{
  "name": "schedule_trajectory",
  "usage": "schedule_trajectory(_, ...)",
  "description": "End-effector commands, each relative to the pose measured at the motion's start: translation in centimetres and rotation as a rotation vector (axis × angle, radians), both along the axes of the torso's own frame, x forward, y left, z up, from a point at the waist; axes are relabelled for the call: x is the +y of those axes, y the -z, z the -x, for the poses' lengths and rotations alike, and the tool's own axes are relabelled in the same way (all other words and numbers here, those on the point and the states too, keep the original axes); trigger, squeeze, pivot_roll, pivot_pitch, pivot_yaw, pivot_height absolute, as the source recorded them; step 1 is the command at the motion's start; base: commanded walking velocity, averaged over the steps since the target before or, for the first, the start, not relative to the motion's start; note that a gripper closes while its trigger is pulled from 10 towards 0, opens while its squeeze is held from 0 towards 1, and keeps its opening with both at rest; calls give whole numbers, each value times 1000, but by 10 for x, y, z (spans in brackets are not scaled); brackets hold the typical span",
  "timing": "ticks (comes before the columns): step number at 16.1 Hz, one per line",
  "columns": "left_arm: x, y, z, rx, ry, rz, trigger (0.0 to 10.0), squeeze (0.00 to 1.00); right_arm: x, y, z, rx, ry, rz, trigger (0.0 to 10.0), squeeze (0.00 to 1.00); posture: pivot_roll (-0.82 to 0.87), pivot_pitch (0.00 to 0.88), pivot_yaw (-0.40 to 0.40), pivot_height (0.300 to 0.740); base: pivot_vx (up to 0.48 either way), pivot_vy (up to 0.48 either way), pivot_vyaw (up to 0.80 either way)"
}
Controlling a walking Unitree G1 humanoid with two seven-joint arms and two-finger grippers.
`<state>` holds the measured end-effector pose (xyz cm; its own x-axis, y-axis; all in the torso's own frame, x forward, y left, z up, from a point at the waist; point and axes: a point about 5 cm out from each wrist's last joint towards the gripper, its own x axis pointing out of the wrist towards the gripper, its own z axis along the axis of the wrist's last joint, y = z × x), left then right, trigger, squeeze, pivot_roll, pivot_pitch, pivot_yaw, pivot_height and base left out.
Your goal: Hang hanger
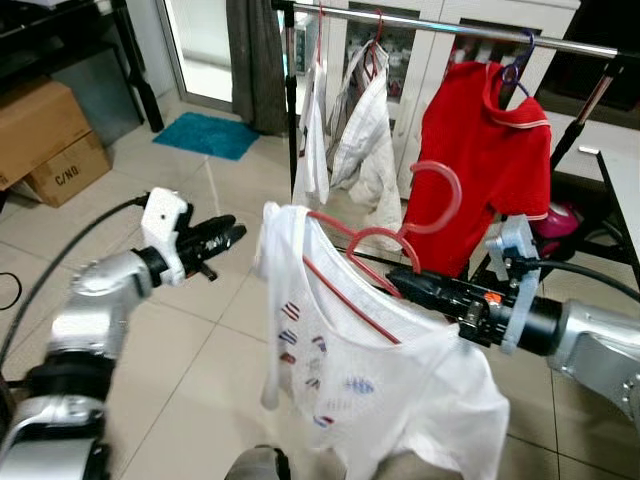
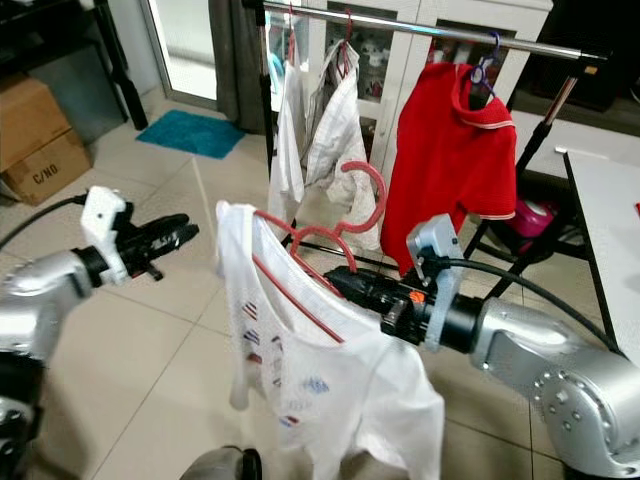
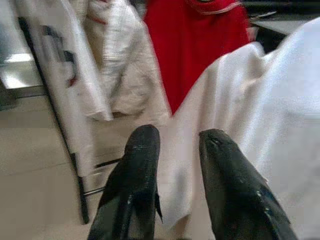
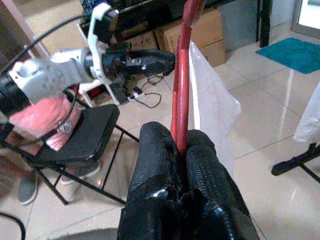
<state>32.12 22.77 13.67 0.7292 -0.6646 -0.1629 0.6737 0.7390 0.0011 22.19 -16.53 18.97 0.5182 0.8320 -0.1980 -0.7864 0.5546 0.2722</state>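
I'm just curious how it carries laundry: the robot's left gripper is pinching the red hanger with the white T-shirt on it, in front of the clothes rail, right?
Not quite: the right gripper pinches the red hanger carrying the white T-shirt, as the right wrist view shows. The left gripper is beside the shirt, holding nothing. The clothes rail is beyond.

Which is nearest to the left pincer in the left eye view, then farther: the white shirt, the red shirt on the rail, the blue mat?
1. The white shirt, just to the right of the left pincer, draped on the red hanger that the right pincer grips.
2. The blue mat, on the floor beyond it.
3. The red shirt, hanging on the rail, far right.
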Motion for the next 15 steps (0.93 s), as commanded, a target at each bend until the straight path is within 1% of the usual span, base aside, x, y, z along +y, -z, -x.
schedule_trajectory(1,5,-10,2,-9,38,25,10000,1000,-5,-8,0,-51,-11,-1,10000,0,21,9,3,740,0,0,0)
schedule_trajectory(2,14,-21,1,-11,74,43,10000,1000,-6,-11,1,-66,-47,3,10000,0,23,11,2,740,0,0,0)
schedule_trajectory(4,24,-34,2,14,170,26,10000,1000,-6,-17,4,-88,-117,-1,10000,0,26,12,-1,740,0,0,0)
schedule_trajectory(6,31,-39,5,74,264,-28,10000,1000,-4,-21,6,-107,-176,-2,10000,0,27,10,2,740,0,0,0)
schedule_trajectory(7,32,-40,5,85,280,-46,10000,1000,-3,-22,6,-111,-187,-3,10000,0,27,10,2,740,0,0,0)
schedule_trajectory(8,34,-43,5,83,317,-86,10000,1000,-2,-24,6,-121,-217,-7,10000,0,27,8,6,740,0,0,0)
schedule_trajectory(9,32,-46,8,127,397,-91,10000,0,0,-26,8,-130,-255,-14,10000,0,29,8,5,740,0,0,0)
schedule_trajectory(10,31,-46,9,162,446,-95,10000,0,1,-27,8,-134,-274,-18,10000,0,29,8,5,740,0,0,0)
schedule_trajectory(11,31,-42,11,187,486,-135,10000,0,3,-27,9,-137,-292,-25,10000,0,29,8,5,740,0,0,0)
schedule_trajectory(12,30,-41,11,193,494,-139,10000,0,3,-28,9,-139,-296,-25,10000,0,29,6,6,740,0,0,0)
schedule_trajectory(15,29,-43,6,164,499,-143,10000,0,4,-27,12,-137,-320,-31,10000,0,26,5,8,740,0,0,0)
